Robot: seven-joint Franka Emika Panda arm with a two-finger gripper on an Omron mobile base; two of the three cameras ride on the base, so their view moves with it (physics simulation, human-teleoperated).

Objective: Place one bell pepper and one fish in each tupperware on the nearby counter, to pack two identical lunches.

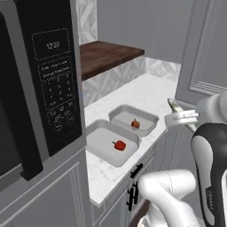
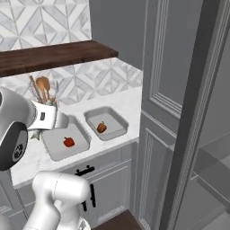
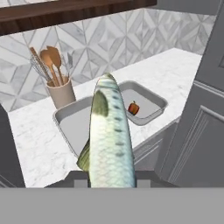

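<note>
Left base view: two light-grey tupperware containers sit side by side on the white marble counter (image 1: 146, 95), the near tupperware (image 1: 111, 142) holding a red bell pepper (image 1: 119, 145) and the far tupperware (image 1: 133, 119) holding a second bell pepper (image 1: 135, 124). Neither holds a fish yet. The gripper (image 1: 182, 116) hangs off the counter's front edge, to the right of the far container, with the tip of a fish (image 1: 175, 105) poking out beyond it. The forearm reaches in from the right, wrist roughly level, well above the rims.

Right base view: the hand (image 2: 47, 117) appears at the left container's far-left corner, beside the utensil holder (image 2: 41, 96). I judge the step in hand to be carrying the fish to a container. To do it well, the hand should travel further over the tray, centre the fish lengthwise along the tray's long side, and lower before letting go, so the fish lands flat beside the pepper rather than across the rim.

Hand view: the fish (image 3: 110, 140) stands lengthwise up the middle of the picture, pale silver-green and scaled, clamped at its tail end between the narrowly closed jaws. Behind it lie the left tupperware (image 3: 70, 127), largely hidden, and the right tupperware (image 3: 148, 105) with its pepper (image 3: 134, 108). The fish points toward the gap between the two trays, so the aim needs committing to one.
</note>
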